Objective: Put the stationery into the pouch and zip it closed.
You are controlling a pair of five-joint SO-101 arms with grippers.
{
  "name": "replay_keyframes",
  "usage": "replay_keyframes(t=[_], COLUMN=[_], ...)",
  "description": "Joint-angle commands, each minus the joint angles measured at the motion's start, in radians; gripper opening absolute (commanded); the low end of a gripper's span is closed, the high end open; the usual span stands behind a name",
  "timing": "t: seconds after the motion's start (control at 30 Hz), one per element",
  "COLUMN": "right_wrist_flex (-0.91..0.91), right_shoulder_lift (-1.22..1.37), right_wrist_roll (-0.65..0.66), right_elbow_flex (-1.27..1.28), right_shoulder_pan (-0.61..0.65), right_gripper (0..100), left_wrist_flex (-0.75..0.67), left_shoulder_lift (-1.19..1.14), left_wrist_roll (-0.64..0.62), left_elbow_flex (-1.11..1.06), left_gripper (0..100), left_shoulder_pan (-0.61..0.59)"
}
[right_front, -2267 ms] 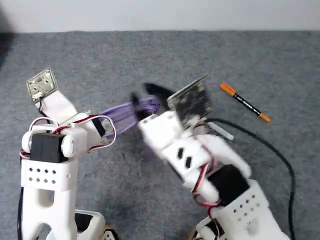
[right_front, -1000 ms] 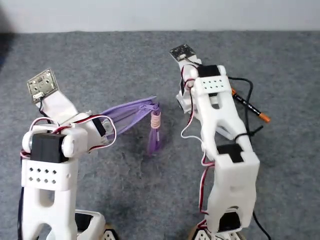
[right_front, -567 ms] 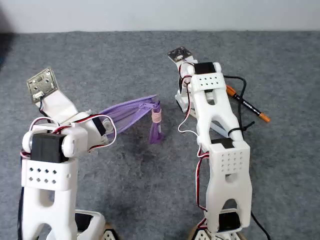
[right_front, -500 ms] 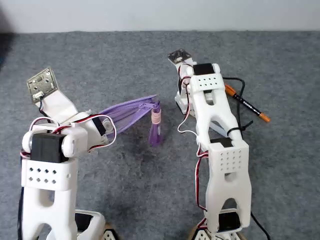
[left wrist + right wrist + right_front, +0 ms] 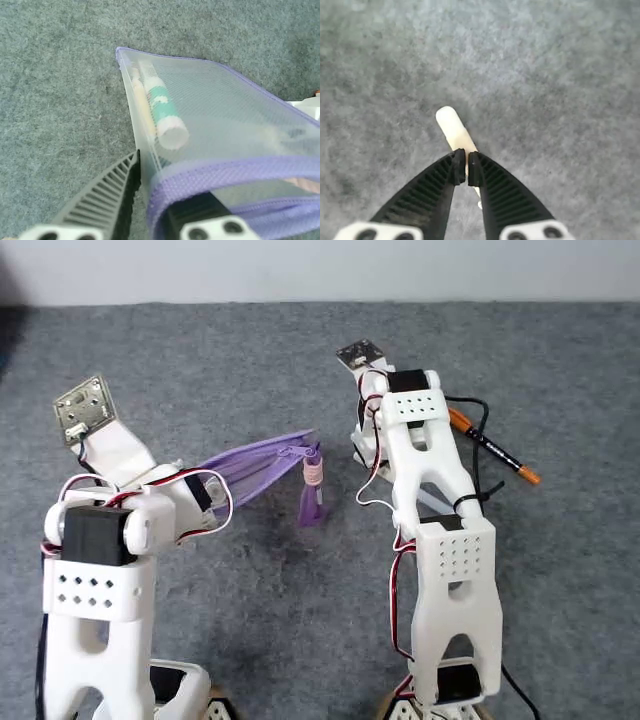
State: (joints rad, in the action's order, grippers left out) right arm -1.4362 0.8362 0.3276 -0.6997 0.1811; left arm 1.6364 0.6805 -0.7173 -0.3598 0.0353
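My left gripper [image 5: 150,200] is shut on the edge of the purple mesh pouch [image 5: 255,462] and holds it off the carpet. Its tassel zip pull [image 5: 312,496] hangs down. Inside the pouch [image 5: 225,120] lie a green-and-white marker [image 5: 164,111] and a thin pale stick [image 5: 140,102]. My right gripper [image 5: 463,167] points down over a white pen [image 5: 452,127] on the carpet, its fingertips almost touching just above it. The right arm [image 5: 420,455] covers most of this white pen [image 5: 428,500] from above. An orange-capped black pen [image 5: 495,448] lies to the right of that arm.
Grey carpet [image 5: 540,570] covers the table. A black cable [image 5: 478,465] loops along the right arm, close to the orange-capped pen. The left arm's base [image 5: 95,580] stands at the front left.
The right arm has swung away from the pouch's zip end and now stretches straight out over the white pen. The tassel dropped and swings a little. The left arm has kept still.
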Motion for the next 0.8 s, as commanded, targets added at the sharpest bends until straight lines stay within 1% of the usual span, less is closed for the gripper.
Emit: replay_keyframes(t=[0.0, 0.1, 0.2, 0.23, 0.27, 0.37, 0.4, 0.43, 0.63, 0.77], right_wrist_flex=[-0.045, -0.082, -0.050, -0.036, -0.027, -0.015, -0.015, -0.015, 0.058, 0.090], right_shoulder_lift=[-0.097, -0.124, -0.124, -0.124, -0.124, -0.124, -0.122, -0.119, -0.018, 0.045], right_wrist_roll=[0.005, 0.005, 0.012, 0.012, 0.012, 0.012, 0.012, 0.012, 0.014, 0.014], right_elbow_flex=[-0.014, -0.012, -0.012, -0.012, -0.012, -0.012, -0.012, -0.012, -0.012, -0.014], right_shoulder_pan=[-0.001, 0.002, 0.007, 0.012, 0.018, 0.042, 0.051, 0.062, 0.076, 0.062], right_gripper=[0.8, 0.8, 1.2, 2.7, 5.6, 19.6, 23.0, 23.8, 12.4, 11.2], left_wrist_flex=[-0.026, -0.026, -0.026, -0.026, -0.026, -0.026, -0.026, -0.026, -0.026, -0.026], left_shoulder_lift=[0.000, 0.000, 0.000, 0.000, 0.000, 0.000, 0.000, 0.000, 0.000, 0.000], left_wrist_roll=[-0.008, -0.008, -0.008, -0.008, -0.008, -0.008, -0.008, -0.008, -0.008, -0.008], left_elbow_flex=[0.007, 0.007, 0.007, 0.007, 0.007, 0.007, 0.007, 0.007, 0.007, 0.007], left_gripper=[1, 1, 1, 1, 1, 1, 1, 1, 1, 1], left_shoulder_pan=[-0.003, -0.003, -0.003, -0.003, -0.003, -0.003, -0.003, -0.003, -0.003, -0.003])
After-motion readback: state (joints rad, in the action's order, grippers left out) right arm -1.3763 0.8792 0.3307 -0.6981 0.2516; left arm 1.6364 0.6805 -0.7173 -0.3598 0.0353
